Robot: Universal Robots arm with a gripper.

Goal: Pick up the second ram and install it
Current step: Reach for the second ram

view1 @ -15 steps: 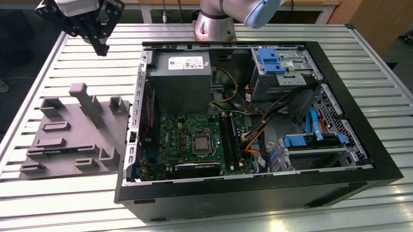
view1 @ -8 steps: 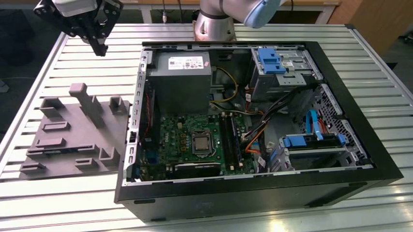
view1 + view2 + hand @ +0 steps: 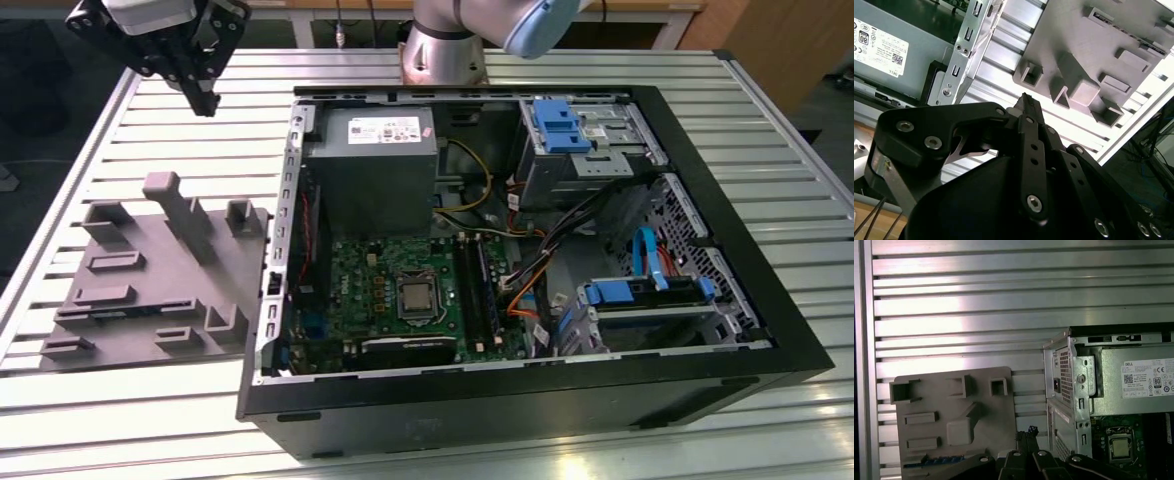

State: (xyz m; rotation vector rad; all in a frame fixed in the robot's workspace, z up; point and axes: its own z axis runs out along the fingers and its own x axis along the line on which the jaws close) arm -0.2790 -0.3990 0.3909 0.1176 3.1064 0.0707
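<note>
My gripper [image 3: 204,103] hangs high over the back left of the table, above and behind the grey plastic tray [image 3: 134,285]. Its black fingers meet at a point in both wrist views [image 3: 1026,100] [image 3: 1026,432], with nothing between them. A thin dark strip with bluish marks [image 3: 936,460] sits in a slot of the tray, half hidden by the gripper body; it may be the second ram, but I cannot tell. The long memory slots [image 3: 474,285] run beside the processor [image 3: 416,297] on the green board inside the open computer case [image 3: 747,380].
The case lies on its side on the ribbed aluminium table [image 3: 174,410], its metal wall close to the tray's right edge. A grey power supply [image 3: 371,165], blue drive brackets [image 3: 561,125] and loose cables [image 3: 527,285] crowd the inside. Thick grey posts [image 3: 167,200] rise from the tray.
</note>
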